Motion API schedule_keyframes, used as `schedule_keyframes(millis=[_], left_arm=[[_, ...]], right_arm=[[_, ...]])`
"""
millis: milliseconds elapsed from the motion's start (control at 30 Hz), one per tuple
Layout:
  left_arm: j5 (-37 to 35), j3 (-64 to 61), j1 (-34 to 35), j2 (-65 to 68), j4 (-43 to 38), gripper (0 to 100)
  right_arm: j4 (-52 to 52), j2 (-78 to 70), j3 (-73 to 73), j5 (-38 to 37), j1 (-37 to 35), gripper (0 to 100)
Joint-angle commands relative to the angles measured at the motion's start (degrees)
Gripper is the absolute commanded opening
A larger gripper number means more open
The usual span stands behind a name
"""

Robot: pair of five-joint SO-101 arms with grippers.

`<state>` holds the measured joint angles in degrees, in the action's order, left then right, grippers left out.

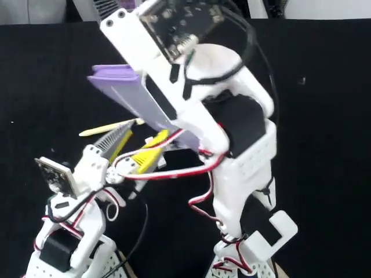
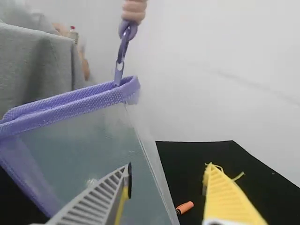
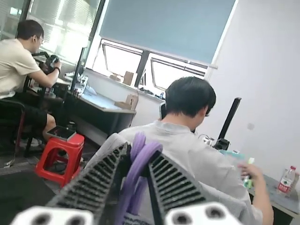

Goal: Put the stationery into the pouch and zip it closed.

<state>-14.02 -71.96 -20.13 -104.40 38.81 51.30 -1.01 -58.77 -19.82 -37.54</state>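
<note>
The pouch (image 1: 136, 95) has a purple zip edge and clear sides, and it hangs tilted above the black table. My right gripper (image 3: 138, 154) is raised and shut on a purple part of the pouch (image 3: 140, 161). In the left wrist view the zip pull (image 2: 123, 47) stands up from the pouch's purple rim (image 2: 70, 105). My left gripper (image 1: 130, 147) is open just below the pouch. Its grey finger (image 2: 93, 201) shows in front of the clear wall, and its yellow finger (image 2: 225, 197) is outside it. A yellow pencil (image 1: 110, 127) lies beside the pouch, and a small orange piece (image 2: 184, 206) lies on the table.
The right arm's white body (image 1: 237, 150) rises through the middle of the high view and hides the table behind it. Red and white cables (image 1: 191, 174) hang between the two arms. The black table (image 1: 324, 116) stretches out to the right.
</note>
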Motion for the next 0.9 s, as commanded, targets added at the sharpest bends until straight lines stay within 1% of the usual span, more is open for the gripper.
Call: schedule_keyframes(millis=[0, 133, 333, 533, 633, 767, 867], left_arm=[[-0.18, 0.57, 1.45, -0.26, -1.32, 26], [-0.09, 0.57, -0.48, -0.18, -4.31, 25], [0.00, 0.57, -0.13, -0.18, -4.48, 25], [5.36, 0.04, -0.04, -0.18, -4.48, 25], [5.19, -0.04, 3.21, -0.18, -4.48, 25], [5.19, -0.04, 10.15, -0.18, -4.40, 25], [5.19, -0.04, 13.49, -0.18, -4.40, 25]], right_arm=[[2.11, 1.63, -6.11, -0.18, -1.05, 1.1], [4.92, 1.63, -7.34, -0.18, -1.14, 1.1], [13.27, 1.71, -12.00, -0.09, -1.41, 1.1], [22.51, 1.71, -21.23, -0.09, -8.44, 1.1], [25.93, 1.71, -25.19, -0.09, -10.20, 1.1], [28.66, 1.71, -29.49, -0.09, -10.02, 1.1], [30.59, 1.71, -32.13, -0.18, -10.02, 1.1]])
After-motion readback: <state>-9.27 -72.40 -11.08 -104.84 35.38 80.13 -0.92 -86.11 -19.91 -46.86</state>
